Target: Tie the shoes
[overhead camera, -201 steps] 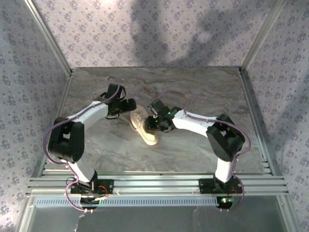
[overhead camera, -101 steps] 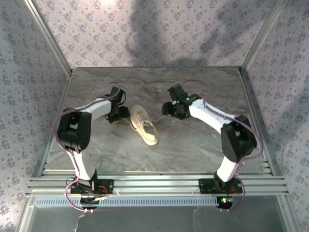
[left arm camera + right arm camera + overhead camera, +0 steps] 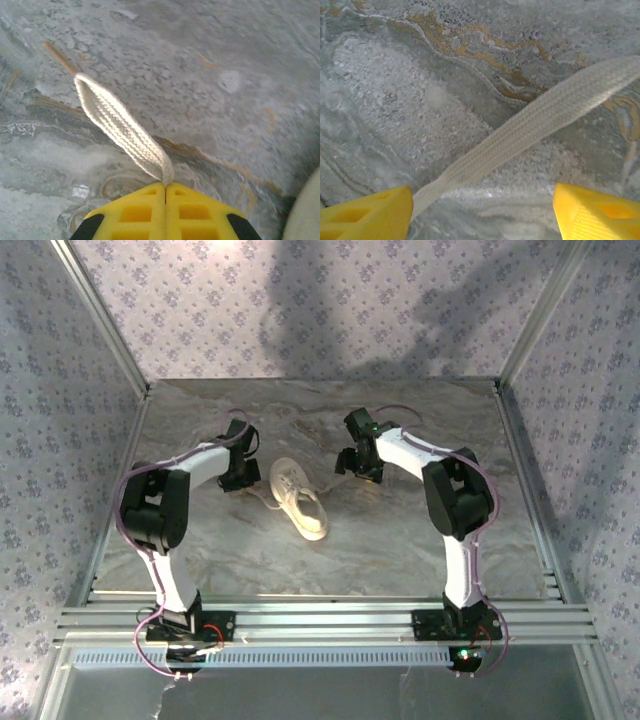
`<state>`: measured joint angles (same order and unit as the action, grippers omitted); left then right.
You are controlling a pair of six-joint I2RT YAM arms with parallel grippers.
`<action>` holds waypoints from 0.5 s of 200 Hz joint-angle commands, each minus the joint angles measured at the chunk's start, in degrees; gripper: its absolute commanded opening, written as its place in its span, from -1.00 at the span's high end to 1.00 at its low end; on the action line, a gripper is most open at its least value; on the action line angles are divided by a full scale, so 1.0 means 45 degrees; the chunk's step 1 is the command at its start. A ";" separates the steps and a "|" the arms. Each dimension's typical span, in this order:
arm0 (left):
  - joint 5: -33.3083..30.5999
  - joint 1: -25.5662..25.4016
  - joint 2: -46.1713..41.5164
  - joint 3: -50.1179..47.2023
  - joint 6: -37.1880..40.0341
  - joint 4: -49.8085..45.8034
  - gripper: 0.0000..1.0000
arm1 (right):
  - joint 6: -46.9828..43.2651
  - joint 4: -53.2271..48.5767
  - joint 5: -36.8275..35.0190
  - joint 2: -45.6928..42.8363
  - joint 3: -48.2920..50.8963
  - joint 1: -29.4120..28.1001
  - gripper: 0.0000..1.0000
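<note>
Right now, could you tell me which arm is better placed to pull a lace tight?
Probably left: the left jaws are shut on a lace; the right jaws stand open, a strand lying ungripped between them.

Overhead camera looks down; both wrist cameras hover close over table (image 3: 385, 540).

The sneaker (image 3: 298, 498) lies on the table (image 3: 400, 550) between the arms, with the left gripper (image 3: 247, 473) just beside it on the left and the right gripper (image 3: 347, 462) behind it to the right, a lace (image 3: 530, 130) lying between the right jaws.
</note>
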<state>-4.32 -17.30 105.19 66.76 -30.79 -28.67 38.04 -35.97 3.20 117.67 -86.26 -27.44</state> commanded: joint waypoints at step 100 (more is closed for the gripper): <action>0.3402 -0.4436 -0.4966 0.0486 0.7071 0.3904 1.00 | -0.2271 0.1198 0.1914 0.1151 -0.0302 0.1344 1.00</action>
<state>5.93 -30.79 82.85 68.29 -8.16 -17.63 32.03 -42.83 6.94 122.08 -90.63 -22.37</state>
